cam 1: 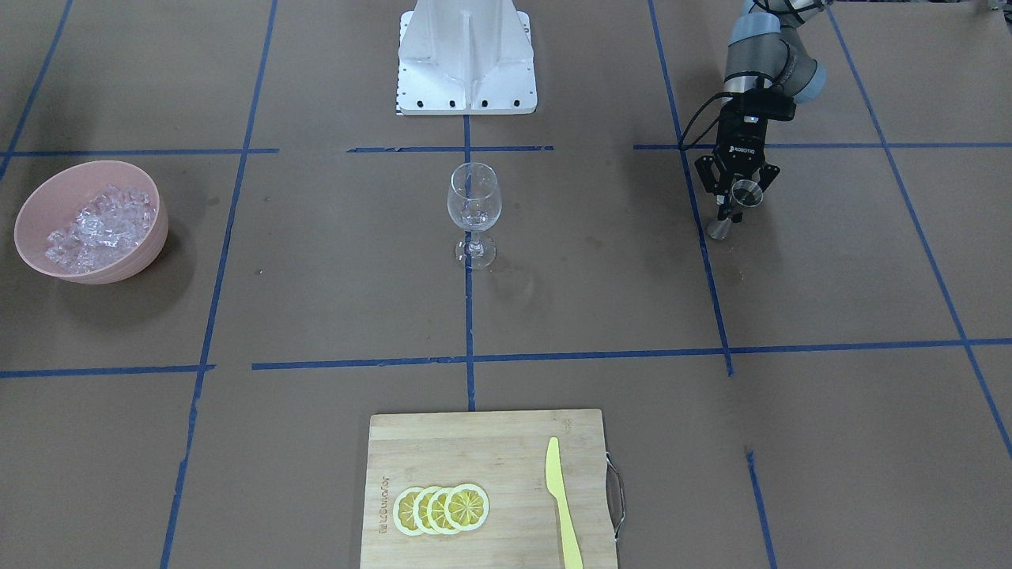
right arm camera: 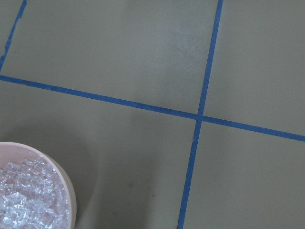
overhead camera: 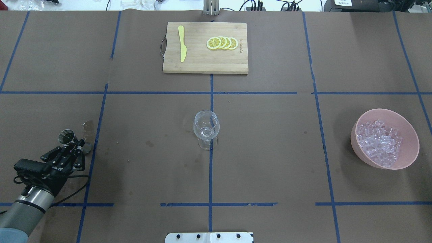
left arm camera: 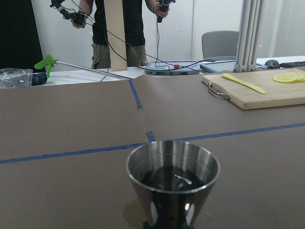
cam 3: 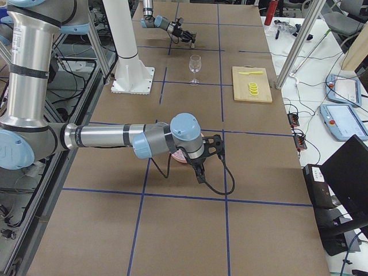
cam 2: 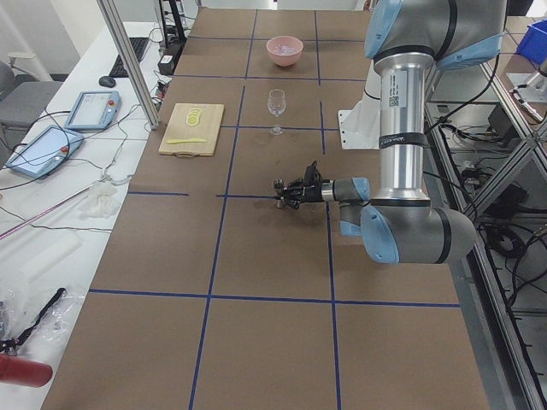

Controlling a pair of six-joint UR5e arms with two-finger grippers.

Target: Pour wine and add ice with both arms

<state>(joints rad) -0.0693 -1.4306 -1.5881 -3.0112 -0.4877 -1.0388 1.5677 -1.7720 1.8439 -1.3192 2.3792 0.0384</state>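
My left gripper [overhead camera: 78,143] is shut on the waist of a steel double-ended jigger [overhead camera: 64,136], low over the table's left side; it also shows in the front view [cam 1: 734,207]. The left wrist view shows dark liquid in the jigger's cup [left arm camera: 172,179]. A clear wine glass [overhead camera: 206,128] stands upright at the table's middle. A pink bowl [overhead camera: 357,148] holds the ice [overhead camera: 379,143] at the right. My right gripper [cam 3: 210,150] shows only in the exterior right view, over the bowl area; it is open. The right wrist view sees the ice [right arm camera: 24,200].
A wooden cutting board [overhead camera: 202,60] with lemon slices [overhead camera: 222,43] and a yellow knife [overhead camera: 182,44] lies at the far edge. The white base [cam 1: 466,63] stands at the near edge. Wet stains [overhead camera: 88,126] mark the paper beside the jigger.
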